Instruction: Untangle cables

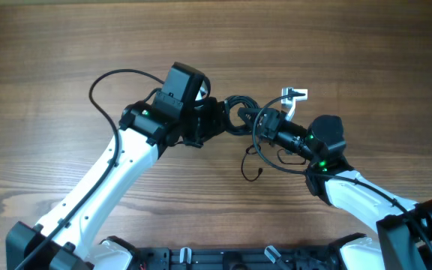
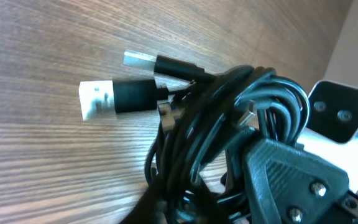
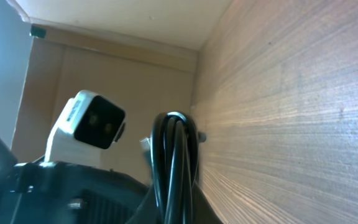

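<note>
The cables (image 1: 241, 116) are a small black tangle held well above the table between my two grippers. My left gripper (image 1: 217, 118) is shut on its left side, and my right gripper (image 1: 267, 124) is shut on its right side. The right arm's white camera mount (image 1: 295, 95) sticks out at the upper right, and a loose strand (image 1: 252, 166) trails toward the front. In the left wrist view the cable bundle (image 2: 216, 124) fills the jaws (image 2: 219, 205), with a white plug (image 2: 97, 101) and a silver plug (image 2: 139, 59) pointing left. In the right wrist view a cable loop (image 3: 176, 146) rises from the jaws (image 3: 176, 208).
The wooden table (image 1: 66, 45) lies all around. The left arm's own thick black cable (image 1: 111, 79) arcs at the left. The right gripper body (image 2: 294, 180) crowds the left wrist view. The left arm's white camera (image 3: 87, 121) shows in the right wrist view.
</note>
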